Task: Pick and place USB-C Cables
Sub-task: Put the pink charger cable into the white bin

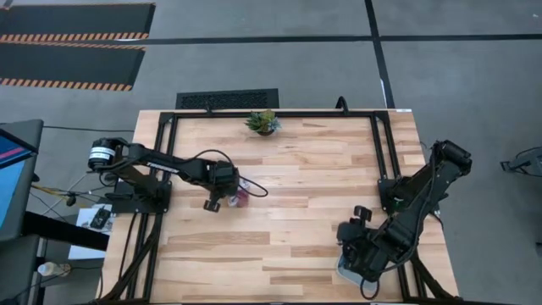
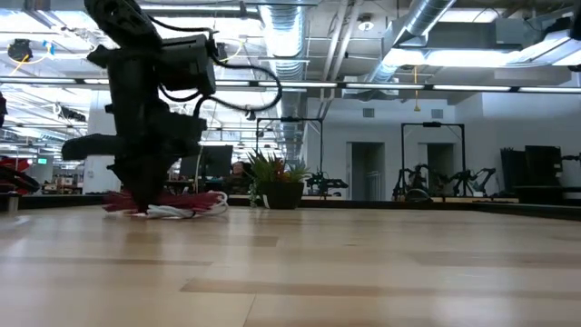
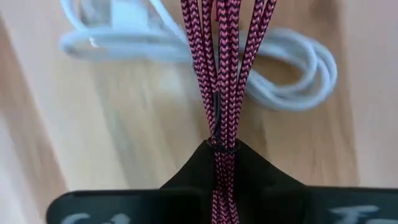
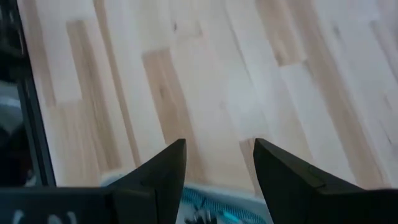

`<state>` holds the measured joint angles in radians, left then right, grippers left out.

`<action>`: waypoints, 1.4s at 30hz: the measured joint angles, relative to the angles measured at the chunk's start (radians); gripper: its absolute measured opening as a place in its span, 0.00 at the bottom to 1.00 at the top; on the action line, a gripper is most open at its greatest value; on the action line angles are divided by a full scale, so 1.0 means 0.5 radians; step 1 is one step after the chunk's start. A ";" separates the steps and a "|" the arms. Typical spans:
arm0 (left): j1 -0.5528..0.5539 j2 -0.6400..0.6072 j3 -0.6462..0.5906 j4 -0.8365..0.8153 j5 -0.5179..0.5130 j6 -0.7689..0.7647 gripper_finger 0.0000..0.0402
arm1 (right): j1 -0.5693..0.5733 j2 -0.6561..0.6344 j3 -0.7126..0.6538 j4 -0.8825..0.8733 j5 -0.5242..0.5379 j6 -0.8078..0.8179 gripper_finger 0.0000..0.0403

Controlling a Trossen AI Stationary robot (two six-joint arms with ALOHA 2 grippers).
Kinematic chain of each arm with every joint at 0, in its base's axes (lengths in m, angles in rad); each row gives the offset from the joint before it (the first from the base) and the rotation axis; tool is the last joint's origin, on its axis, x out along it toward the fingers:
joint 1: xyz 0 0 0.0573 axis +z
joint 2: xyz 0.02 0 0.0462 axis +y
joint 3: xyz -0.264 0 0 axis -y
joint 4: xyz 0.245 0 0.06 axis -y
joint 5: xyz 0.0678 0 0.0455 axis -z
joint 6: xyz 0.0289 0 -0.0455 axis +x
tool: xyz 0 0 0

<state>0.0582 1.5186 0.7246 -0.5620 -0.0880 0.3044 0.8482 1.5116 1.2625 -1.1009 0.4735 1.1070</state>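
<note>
Gripping the maroon cable (image 3: 225, 74), the left gripper (image 3: 222, 163) has its fingers pinched tight on the braided bundle just below the small black tie, so the strands run straight out ahead of the jaws along the gripper's own line. That is the relation the coming move turns on, as I judge it: the cable's long axis continues the tool's axis, and the bundle lies across the white cable (image 3: 205, 53), whose loops run crosswise beneath it. A clean lift has to take the maroon bundle up without dragging the white one along.

On the tabletop (image 1: 296, 212) this happens toward the left edge, about midway between near and far edges. The low view shows the left arm standing over a low heap of maroon and white loops (image 2: 172, 205) resting on the wood. The left arm is plainly the nearer one to these cables.

At the near right corner the right gripper (image 4: 216, 163) waits with fingers parted moderately over something teal (image 4: 205, 205) at its base, too cropped to identify.

Counted: two cables clearly seen, one maroon, one white; any black one is not visible. Two arms. At the far edge stands one small potted plant (image 1: 263, 122).
</note>
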 joint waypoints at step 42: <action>-1.035 -0.075 0.017 2.734 -0.635 -0.577 0.02 | -0.263 0.000 -0.251 2.031 0.680 -1.216 0.53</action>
<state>-0.4593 1.4809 0.7330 0.8050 -0.4053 0.0157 0.7165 1.5116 1.1370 -0.0855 0.8134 0.4991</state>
